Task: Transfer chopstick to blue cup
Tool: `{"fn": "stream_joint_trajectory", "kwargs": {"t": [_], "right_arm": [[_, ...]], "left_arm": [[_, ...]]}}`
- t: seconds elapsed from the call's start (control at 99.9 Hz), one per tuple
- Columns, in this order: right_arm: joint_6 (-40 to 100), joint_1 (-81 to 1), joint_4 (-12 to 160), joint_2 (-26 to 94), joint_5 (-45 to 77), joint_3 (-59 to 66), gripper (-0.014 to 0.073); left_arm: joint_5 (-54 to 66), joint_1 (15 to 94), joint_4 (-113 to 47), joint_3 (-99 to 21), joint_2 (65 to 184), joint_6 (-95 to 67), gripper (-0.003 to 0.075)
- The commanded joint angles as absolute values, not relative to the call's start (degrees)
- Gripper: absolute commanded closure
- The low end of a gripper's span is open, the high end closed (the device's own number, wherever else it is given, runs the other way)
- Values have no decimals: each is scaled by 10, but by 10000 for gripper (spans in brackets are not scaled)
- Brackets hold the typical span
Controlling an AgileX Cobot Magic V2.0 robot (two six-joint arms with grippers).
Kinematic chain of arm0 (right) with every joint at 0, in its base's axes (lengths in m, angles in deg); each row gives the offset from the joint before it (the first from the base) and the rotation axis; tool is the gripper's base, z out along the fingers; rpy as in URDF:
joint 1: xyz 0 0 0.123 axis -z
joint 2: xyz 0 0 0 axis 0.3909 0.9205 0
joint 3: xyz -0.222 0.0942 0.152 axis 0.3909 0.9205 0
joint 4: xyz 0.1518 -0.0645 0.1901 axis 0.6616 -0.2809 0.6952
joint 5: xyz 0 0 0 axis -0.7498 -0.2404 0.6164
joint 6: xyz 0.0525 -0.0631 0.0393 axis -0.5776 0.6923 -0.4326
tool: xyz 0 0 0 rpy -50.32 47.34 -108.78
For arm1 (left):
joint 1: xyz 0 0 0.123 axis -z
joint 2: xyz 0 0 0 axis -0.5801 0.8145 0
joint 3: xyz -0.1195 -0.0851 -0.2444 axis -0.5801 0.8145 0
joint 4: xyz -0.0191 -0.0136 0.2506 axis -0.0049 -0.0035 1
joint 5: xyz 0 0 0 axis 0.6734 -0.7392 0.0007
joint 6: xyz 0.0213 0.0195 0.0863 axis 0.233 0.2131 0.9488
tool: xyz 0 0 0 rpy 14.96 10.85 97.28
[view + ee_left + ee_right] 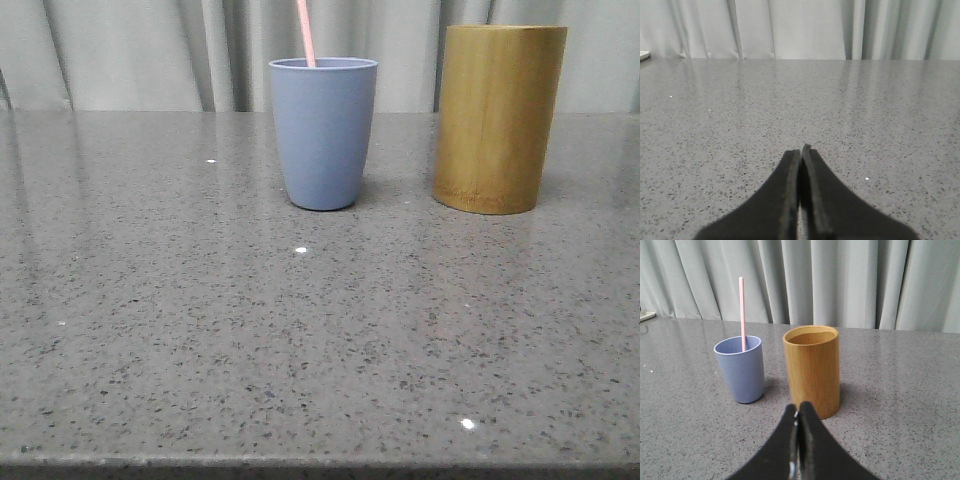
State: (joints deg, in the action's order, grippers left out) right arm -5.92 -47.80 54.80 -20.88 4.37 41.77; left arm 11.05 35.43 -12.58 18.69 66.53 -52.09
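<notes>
Two end effectors: both pressed closed, nothing between their fingers.
Left end effector: black fingers meeting tip to tip, low over bare speckled grey bench, with nothing near it.
Right end effector: tips together, holding nothing, just in front of the bamboo cylinder's base.
Bamboo cylinder: upright on the bench; tan, open-topped, taller than the cup.
Blue cup: upright, just left of the bamboo cylinder, with a gap between them.
Chopstick: pale pink, standing inside the blue cup, its upper part rising above the rim, leaning slightly.
Curtain: pale grey folds behind the bamboo cylinder and cup.
</notes>
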Motion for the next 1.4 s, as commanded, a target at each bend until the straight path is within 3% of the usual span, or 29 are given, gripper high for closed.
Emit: {"fn": "stream_joint_trajectory", "kwargs": {"t": [0.0,0.91,1.391], "right_arm": [[-62,-475,540,-202,87,405,653],[-62,-474,539,-202,93,416,653],[-62,-318,539,-202,342,580,653]], "left_arm": [[154,355,-132,192,646,-523,739],[154,355,-132,192,646,-523,739],[154,355,-132,192,646,-523,739]]}}
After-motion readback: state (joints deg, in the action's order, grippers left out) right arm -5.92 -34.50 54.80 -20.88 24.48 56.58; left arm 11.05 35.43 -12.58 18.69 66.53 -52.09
